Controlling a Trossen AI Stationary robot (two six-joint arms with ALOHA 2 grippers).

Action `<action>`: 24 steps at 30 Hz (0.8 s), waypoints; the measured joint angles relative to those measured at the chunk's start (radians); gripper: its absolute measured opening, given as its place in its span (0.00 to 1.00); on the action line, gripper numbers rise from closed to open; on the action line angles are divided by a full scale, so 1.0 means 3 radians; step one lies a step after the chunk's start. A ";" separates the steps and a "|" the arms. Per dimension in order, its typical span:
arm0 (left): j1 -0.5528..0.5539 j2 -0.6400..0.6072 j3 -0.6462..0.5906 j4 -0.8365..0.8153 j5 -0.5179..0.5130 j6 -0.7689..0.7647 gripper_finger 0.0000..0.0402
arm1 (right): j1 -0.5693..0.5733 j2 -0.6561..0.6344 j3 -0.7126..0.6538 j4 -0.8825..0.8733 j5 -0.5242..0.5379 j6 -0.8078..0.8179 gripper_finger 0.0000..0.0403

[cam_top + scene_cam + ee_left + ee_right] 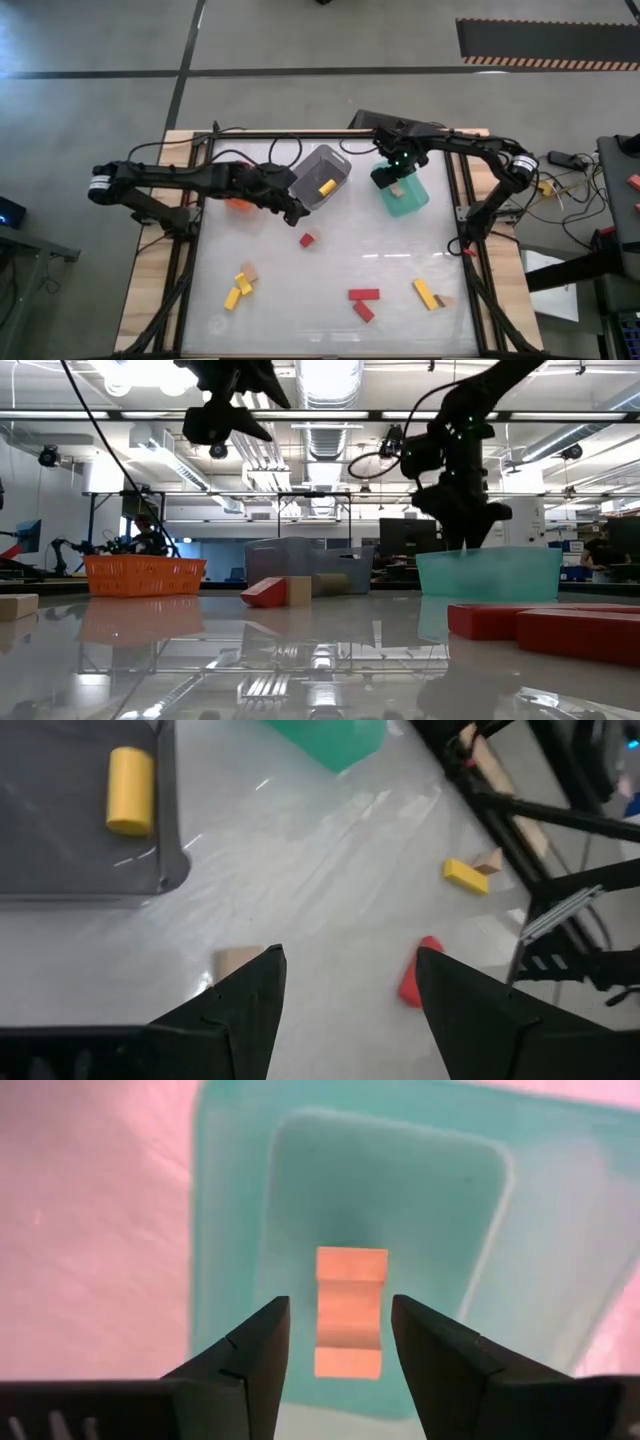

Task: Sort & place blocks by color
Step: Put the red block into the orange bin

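Blocks lie scattered over the glossy white table (330,275); from the table's centre, a small red block (307,240) sits at about ten o'clock, two yellow blocks (238,290) with a tan one at eight o'clock, two red bars (363,302) at six o'clock, and a yellow bar (425,293) with a tan piece at four o'clock; one yellow block (326,187) rests in the grey bin (322,165) at eleven o'clock, and a tan block (350,1312) lies on the floor of the green bin (235,1210) at one o'clock.

Right end effector (335,1342) hangs over the green bin, fingers apart and empty, the tan block below the gap; judged, the release there is done. Left end effector (350,990) hovers beside the grey bin, fingers also apart, above the table with a tan piece (237,961) and a red bar in sight.

For a clean next pick, I would descend squarely over a block, straddle its flat faces, and close only once low, since the smooth table may let it slide.

Blocks look like plain painted wood, mostly squared cuboids and bars, with a yellow cylinder and a notched tan block; the bins are smooth translucent plastic, the orange bin (144,574) meshed.
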 joint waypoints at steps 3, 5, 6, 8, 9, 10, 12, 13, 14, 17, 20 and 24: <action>0.0000 0.0021 -0.0039 0.0002 -0.0035 0.0016 0.52 | 0.0004 -0.0060 0.0185 -0.0123 -0.0004 0.0000 0.42; -0.0008 0.0048 -0.0087 0.0006 -0.0038 0.0024 0.52 | 0.0009 -0.0133 0.0277 -0.0146 -0.0009 0.0007 0.42; -0.0012 0.0064 -0.0117 0.0012 -0.0039 0.0023 0.52 | 0.0009 -0.0179 0.0314 -0.0148 -0.0019 0.0032 0.42; -0.0024 0.0091 -0.0202 -0.0002 -0.0038 0.0022 0.52 | 0.0028 -0.0286 0.0380 -0.0153 -0.0028 0.0102 0.42; -0.0031 0.0111 -0.0237 -0.0001 -0.0038 0.0022 0.52 | 0.0031 -0.0353 0.0402 -0.0148 -0.0029 0.0147 0.42; -0.0039 0.0125 -0.0271 0.0006 -0.0034 0.0022 0.52 | 0.0043 -0.0420 0.0421 -0.0150 -0.0033 0.0167 0.42; -0.0045 0.0153 -0.0331 0.0002 -0.0022 0.0025 0.52 | 0.0088 -0.0568 0.0444 -0.0123 -0.0030 0.0223 0.42; -0.0046 0.0170 -0.0356 0.0011 -0.0017 0.0027 0.52 | 0.0113 -0.0645 0.0444 -0.0106 -0.0030 0.0249 0.42; -0.0046 0.0184 -0.0384 0.0016 -0.0016 0.0028 0.52 | 0.0147 -0.0719 0.0441 -0.0090 -0.0032 0.0284 0.42; -0.0046 0.0232 -0.0450 0.0018 -0.0015 0.0143 0.52 | 0.0272 -0.0931 0.0434 -0.0059 -0.0009 0.0413 0.42; -0.0072 0.0295 -0.0483 0.0052 -0.0021 0.0563 0.52 | 0.0427 -0.1112 0.0432 -0.0042 0.0049 0.0574 0.42; -0.0166 0.0469 -0.0487 0.0096 -0.0094 0.1270 0.52 | 0.0661 -0.1275 0.0431 -0.0037 0.0284 0.0762 0.40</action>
